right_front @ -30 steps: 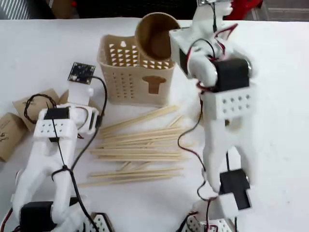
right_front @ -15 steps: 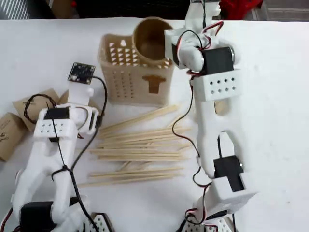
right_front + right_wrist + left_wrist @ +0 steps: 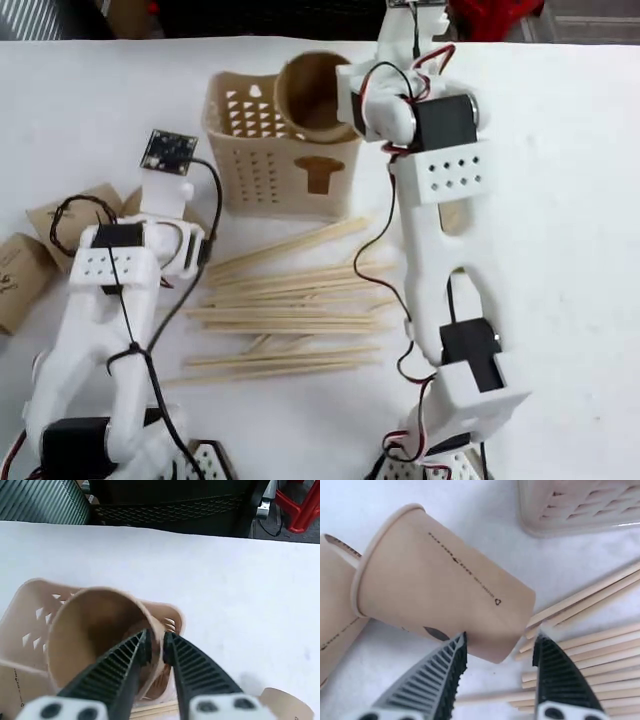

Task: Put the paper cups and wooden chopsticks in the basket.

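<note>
Right end effector (image 3: 155, 641) is pinching the paper cup (image 3: 312, 92) by its rim. The cup has dropped lower, tilted at a rear corner of the basket (image 3: 262, 172). Left end effector (image 3: 501, 641) unchanged, spread astride the base of a lying cup (image 3: 440, 585). Chopsticks (image 3: 290, 312) unmoved on the counter (image 3: 560, 200).

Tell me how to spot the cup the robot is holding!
Find the beige basket at the table's far side. A brown paper cup tilts at its right end, rim pinched by the right gripper. The other cups lie on their sides at the left, and one more is to the right of the basket.
</note>
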Controlling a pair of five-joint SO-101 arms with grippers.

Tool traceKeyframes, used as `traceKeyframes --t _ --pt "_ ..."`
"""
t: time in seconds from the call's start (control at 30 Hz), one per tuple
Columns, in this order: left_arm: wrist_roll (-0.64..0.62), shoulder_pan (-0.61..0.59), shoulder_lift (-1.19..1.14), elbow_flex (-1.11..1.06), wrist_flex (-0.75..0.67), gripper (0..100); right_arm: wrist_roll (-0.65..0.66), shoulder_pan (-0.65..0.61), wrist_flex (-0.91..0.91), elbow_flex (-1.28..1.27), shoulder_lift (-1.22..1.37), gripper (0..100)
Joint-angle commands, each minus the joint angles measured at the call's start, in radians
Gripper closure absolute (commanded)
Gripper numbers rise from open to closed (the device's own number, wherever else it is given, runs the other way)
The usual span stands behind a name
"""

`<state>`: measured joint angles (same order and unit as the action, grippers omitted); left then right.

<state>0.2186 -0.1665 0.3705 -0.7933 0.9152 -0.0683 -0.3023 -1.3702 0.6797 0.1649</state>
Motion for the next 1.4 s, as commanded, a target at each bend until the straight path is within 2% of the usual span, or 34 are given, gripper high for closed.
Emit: traceKeyframes --t 0.0,0.27,0.43,0.57,0.77,1.2,1.37 --pt "-0.012 -0.005 0.036 0.003 -0.017 78 -0.005 -0.008 -0.002 0.049 -0.002 84.3" --pt "-0.012 -0.005 0.036 0.003 -0.017 78 0.025 0.045 -0.059 0.051 -0.025 81.3" --pt "-0.012 -0.005 0.036 0.003 -0.017 78 0.195 0.107 -0.236 0.048 -0.125 81.2" --pt "-0.012 -0.005 0.036 0.003 -0.017 78 0.436 0.163 -0.349 0.037 -0.193 81.2" --pt "-0.012 -0.008 0.036 0.003 -0.017 78 0.680 0.203 -0.344 -0.261 -0.410 81.2" --pt "-0.009 -0.005 0.036 -0.011 -0.023 78 1.082 0.234 0.131 -1.318 -1.018 80.8" --pt "-0.008 -0.005 0.036 -0.011 -0.023 78 1.169 0.318 0.312 -1.573 -1.113 71.6"
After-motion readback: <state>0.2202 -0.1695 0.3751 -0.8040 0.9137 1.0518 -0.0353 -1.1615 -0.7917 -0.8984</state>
